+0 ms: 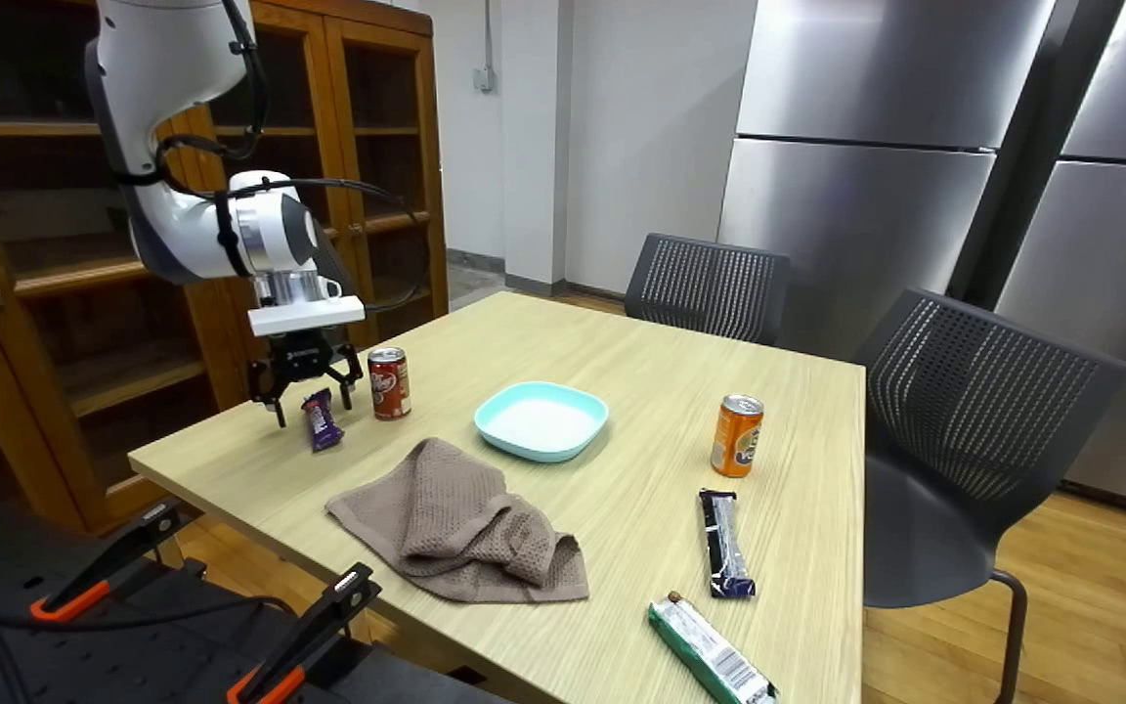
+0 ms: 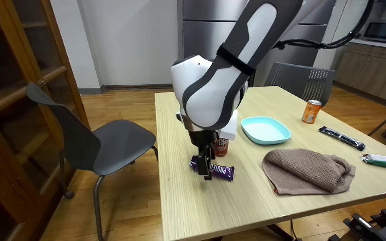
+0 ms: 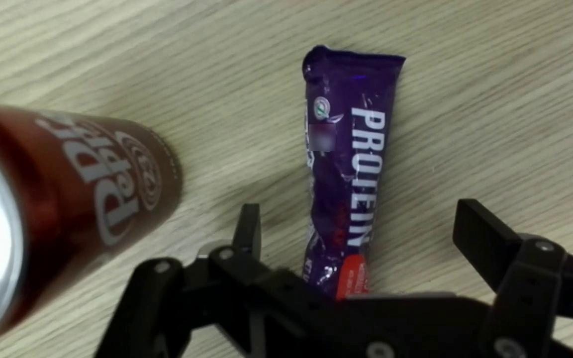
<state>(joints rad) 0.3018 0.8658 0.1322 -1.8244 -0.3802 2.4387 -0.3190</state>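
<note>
The purple protein bar (image 3: 346,171) lies between the jaws (spread wide)

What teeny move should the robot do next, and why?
Probably gently close the gripper on the purple bar. In the wrist view, the fingers stand wide apart, one on each side of the bar, holding nothing. One finger is between the bar and the red can, so closing should move it away from the can. Their exact height is hard to judge.
</note>
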